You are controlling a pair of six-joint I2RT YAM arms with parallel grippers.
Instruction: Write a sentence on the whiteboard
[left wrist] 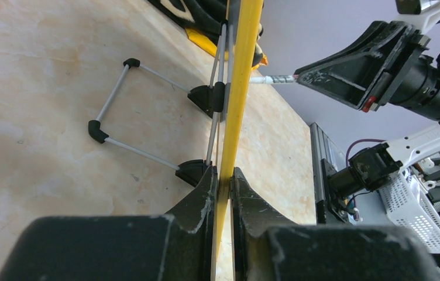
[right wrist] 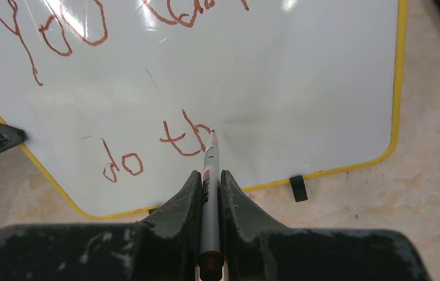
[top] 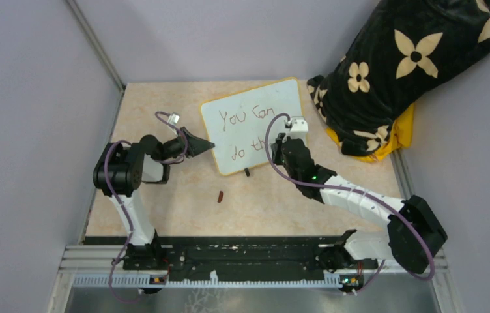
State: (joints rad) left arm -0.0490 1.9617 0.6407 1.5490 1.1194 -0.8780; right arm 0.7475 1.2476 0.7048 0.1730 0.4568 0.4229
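marker (right wrist: 210, 153) sits pinched in my right claw (right wrist: 209, 175), its tip on the whiteboard (right wrist: 299, 88) at the sentence (right wrist: 176, 140), while my left claw (left wrist: 223, 178) clamps the board's yellow edge.

A black cloth bundle (top: 412, 72) printed with cream flowers fills the upper right of the frame, resting on a yellow cloth (top: 402, 134) at the edge of the beige marbled table (top: 164, 104), and a small reddish-brown piece (top: 221, 195) lies just below centre.
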